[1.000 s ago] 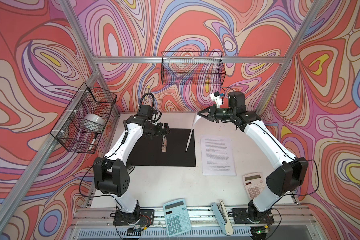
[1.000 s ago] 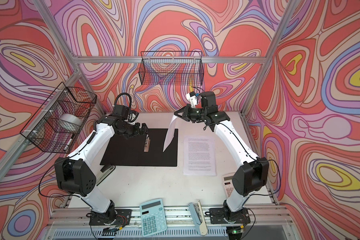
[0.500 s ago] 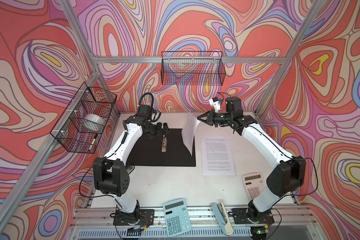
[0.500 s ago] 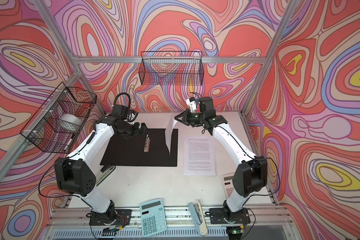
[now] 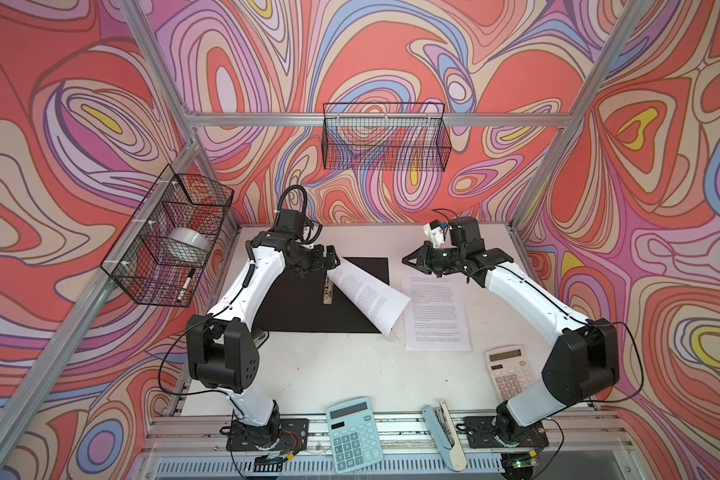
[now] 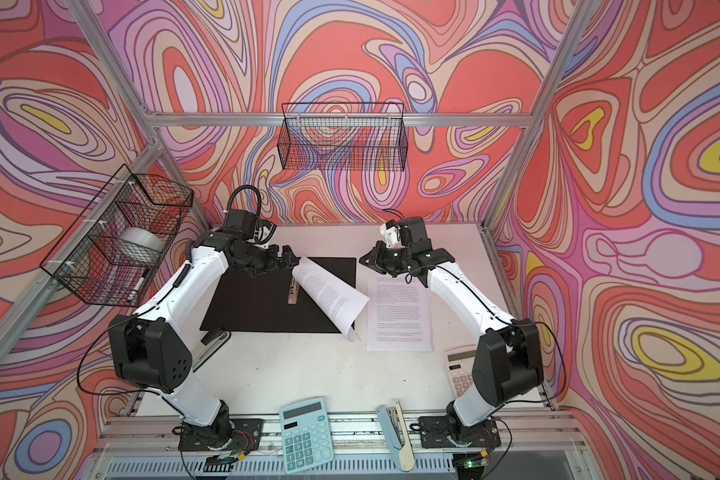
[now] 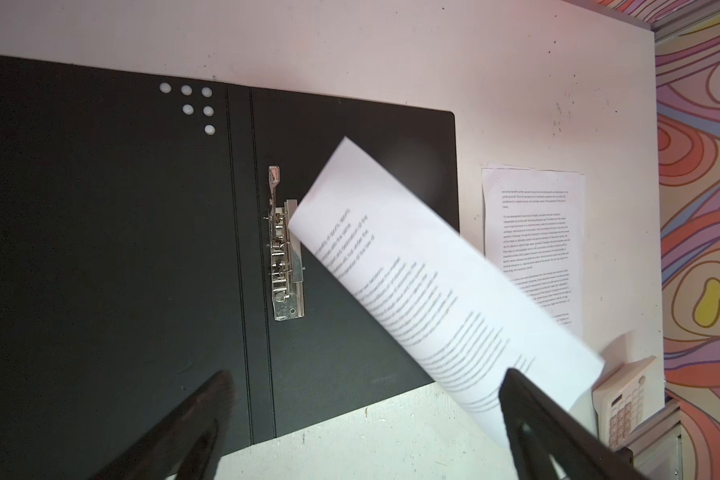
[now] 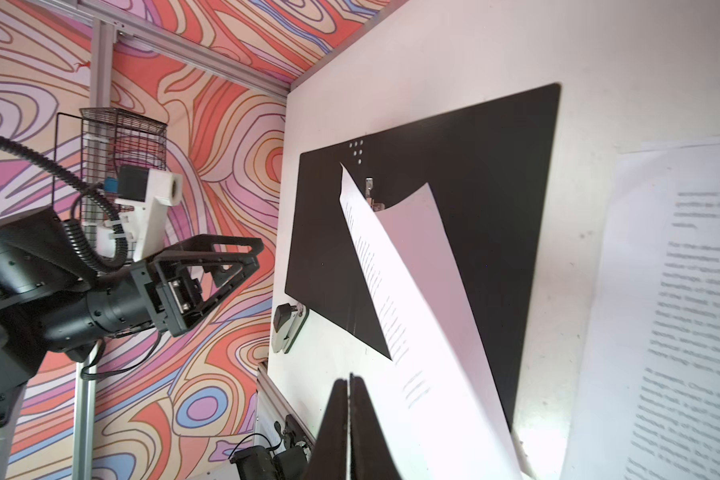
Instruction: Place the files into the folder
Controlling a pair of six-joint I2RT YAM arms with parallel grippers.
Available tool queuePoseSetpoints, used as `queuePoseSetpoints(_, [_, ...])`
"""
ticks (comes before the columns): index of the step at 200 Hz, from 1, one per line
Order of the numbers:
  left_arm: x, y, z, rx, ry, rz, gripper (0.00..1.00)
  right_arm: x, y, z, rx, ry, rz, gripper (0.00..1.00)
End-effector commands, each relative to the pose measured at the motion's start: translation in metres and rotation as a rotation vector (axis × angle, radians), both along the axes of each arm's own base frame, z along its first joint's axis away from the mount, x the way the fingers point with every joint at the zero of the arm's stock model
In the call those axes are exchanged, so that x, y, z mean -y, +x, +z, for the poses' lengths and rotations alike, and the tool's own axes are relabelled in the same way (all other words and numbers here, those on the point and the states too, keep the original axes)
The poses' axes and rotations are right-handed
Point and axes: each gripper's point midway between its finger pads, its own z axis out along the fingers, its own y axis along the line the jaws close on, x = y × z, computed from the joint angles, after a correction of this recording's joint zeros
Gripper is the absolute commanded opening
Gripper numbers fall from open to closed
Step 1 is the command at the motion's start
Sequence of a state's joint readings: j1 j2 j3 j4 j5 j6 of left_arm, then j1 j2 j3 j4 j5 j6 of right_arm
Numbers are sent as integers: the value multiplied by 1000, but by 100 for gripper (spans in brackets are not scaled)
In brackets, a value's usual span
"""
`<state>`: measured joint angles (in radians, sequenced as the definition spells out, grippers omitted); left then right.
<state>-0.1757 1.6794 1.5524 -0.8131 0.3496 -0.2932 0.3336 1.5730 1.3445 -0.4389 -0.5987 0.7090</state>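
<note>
A: What's far left?

B: A wire basket [image 5: 167, 245] on the wall, with a tape roll [image 5: 188, 245] and a marker [image 5: 185, 284] in it. To its right the left gripper [image 5: 334, 264] hangs over the folder's upper edge, jaws wide, gripping nothing.

A: The folder [image 5: 296, 307]?

B: It lies open at centre-left, black side up, with its clip [image 5: 328, 291] in the middle. A curled, blurred sheet [image 5: 371, 295] slants across its right half, its upper corner beside the clip. Its lower end overhangs toward the files [image 5: 437, 311], which lie flat just to the right.

A: The right gripper [image 5: 406, 262]?

B: Pinched together and empty, above the files' top edge. A pink calculator [image 5: 506, 370] sits lower right. A teal calculator [image 5: 352, 434] and a stapler [image 5: 443, 432] are at the bottom.
</note>
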Motion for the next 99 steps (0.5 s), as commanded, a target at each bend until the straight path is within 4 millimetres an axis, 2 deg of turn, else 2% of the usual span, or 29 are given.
queuePoseSetpoints(1, [0, 1, 3, 5, -17, 7, 100, 11, -1, 2, 33, -63, -39, 0])
queuePoseSetpoints(24, [-2, -2, -5, -11, -11, 24, 100, 13, -2, -8, 13, -92, -38, 0])
queuePoseSetpoints(57, [-1, -20, -61, -131, -55, 82, 100, 13, -3, -30, -33, -108, -33, 0])
queuePoseSetpoints(66, [-1, -25, -75, -163, -59, 95, 100, 12, -4, -36, -50, -108, -27, 4])
queuePoseSetpoints(81, [-5, -32, -91, -198, -49, 128, 100, 10, -9, -45, -85, -103, -8, 9])
queuePoseSetpoints(99, [-11, -38, -102, -230, -27, 179, 100, 12, -17, -57, -117, -116, 8, 14])
